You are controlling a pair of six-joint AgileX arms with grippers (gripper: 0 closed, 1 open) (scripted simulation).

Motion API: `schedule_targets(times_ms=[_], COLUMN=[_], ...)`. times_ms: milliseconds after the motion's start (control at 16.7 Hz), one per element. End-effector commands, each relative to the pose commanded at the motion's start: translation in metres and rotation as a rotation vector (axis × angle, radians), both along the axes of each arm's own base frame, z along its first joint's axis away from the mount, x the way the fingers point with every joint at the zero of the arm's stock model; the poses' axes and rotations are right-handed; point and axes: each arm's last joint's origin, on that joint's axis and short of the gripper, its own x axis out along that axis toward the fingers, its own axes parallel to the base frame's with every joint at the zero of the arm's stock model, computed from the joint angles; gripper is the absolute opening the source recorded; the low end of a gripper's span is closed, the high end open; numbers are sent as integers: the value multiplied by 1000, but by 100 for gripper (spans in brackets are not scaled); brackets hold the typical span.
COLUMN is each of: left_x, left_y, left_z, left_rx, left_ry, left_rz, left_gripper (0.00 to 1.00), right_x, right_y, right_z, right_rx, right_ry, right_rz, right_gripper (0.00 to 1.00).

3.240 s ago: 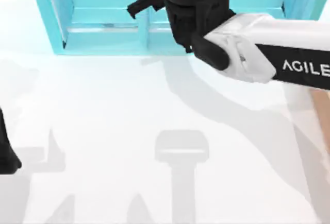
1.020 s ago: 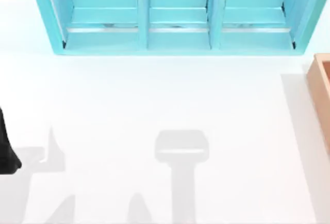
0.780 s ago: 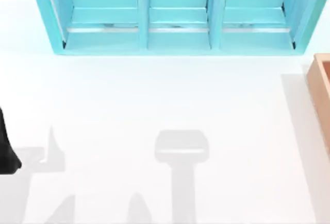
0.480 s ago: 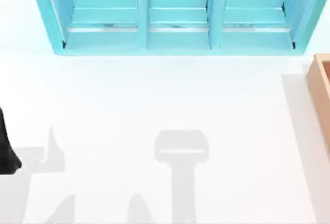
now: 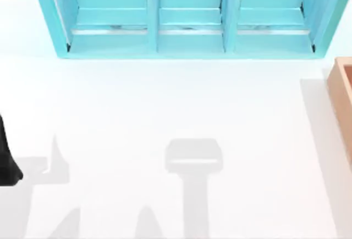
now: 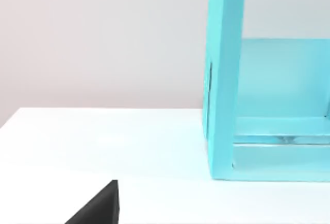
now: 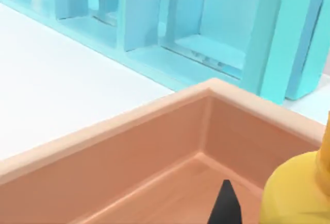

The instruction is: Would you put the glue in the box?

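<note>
the box (image 5: 342, 93) sits at the right edge of the table (image 5: 165, 112), just near of the right end of the turquoise shelf unit (image 5: 187, 19), which runs along the far side. from the right wrist view the camera looks down into the box (image 7: 154, 147): tan rim, pinkish-brown inner walls and floor, with the shelf unit (image 7: 206, 23) close behind its far corner.

the glue (image 7: 299, 193) shows as a rounded yellow body low in that view, over the inside of the box, beside a dark tip of the right tool (image 7: 225, 203). whether the bottle hangs above the floor or already rests on it cannot be told, and the same goes for whether the right tool grips it or has let go.

the left arm (image 5: 6, 159) is parked at the left edge of the table, with a dark corner of the left tool (image 6: 98, 208) low in its own wrist view; its state cannot be told either.

as a judgement, the task is nearly complete: the glue is within the box's walls. what may be left is the release, if not made, and lifting the right arm clear.
</note>
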Motion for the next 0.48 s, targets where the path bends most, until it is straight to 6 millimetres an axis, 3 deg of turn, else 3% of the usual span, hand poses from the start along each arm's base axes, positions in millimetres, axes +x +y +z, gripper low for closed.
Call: schedule_targets(times_ms=[480], left_x=[0], left_y=[0], left_z=[0], left_rx=[0], left_ry=[0], left_rz=[0], left_gripper=[100], right_x=[-3], right_y=[13], right_z=[-12], right_rx=[67], right_ry=[80], right_rz=[3], right_gripper=[0])
